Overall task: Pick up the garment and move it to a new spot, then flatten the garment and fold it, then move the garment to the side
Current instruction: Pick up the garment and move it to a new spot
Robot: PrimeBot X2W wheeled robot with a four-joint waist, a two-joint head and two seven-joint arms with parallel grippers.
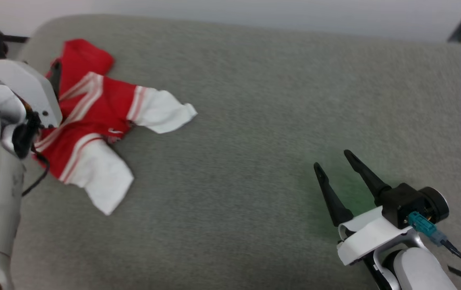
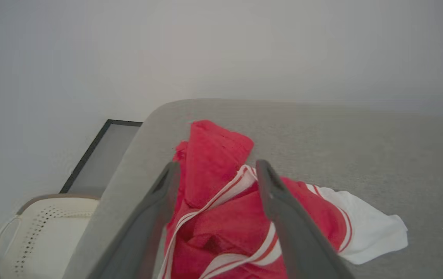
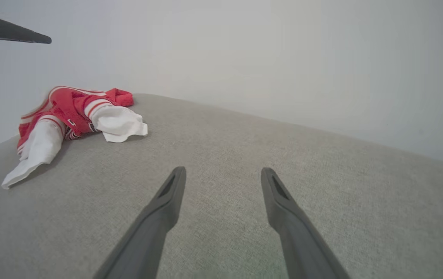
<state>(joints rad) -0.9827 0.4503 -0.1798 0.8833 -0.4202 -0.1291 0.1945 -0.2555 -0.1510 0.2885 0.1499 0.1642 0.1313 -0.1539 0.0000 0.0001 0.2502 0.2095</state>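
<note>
Garment (image 1: 93,108): crumpled heap, far left corner of bench (image 1: 254,121), white sleeves splayed right and near.
- Red jersey knit, striped V-neck trim, matte. Bench cover is grey coarse weave with rounded corner.
- Likely light, limp, non-fragile; will sag and drape when lifted.
- Best hold, by my guess: bunched red fold by collar, multiple layers.
- Left end effector (image 2: 215,166): spread, over collar; contact unclear.
- Right end effector (image 1: 332,159): spread, empty, near right, well apart.

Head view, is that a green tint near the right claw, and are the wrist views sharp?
Head view: yes, a faint green glow on the grey surface beside the right claw; the garment looks smeared. Left wrist view: hazy, washed out, left claw soft. Right wrist view: clearer, even light, surface edge bowed.
</note>
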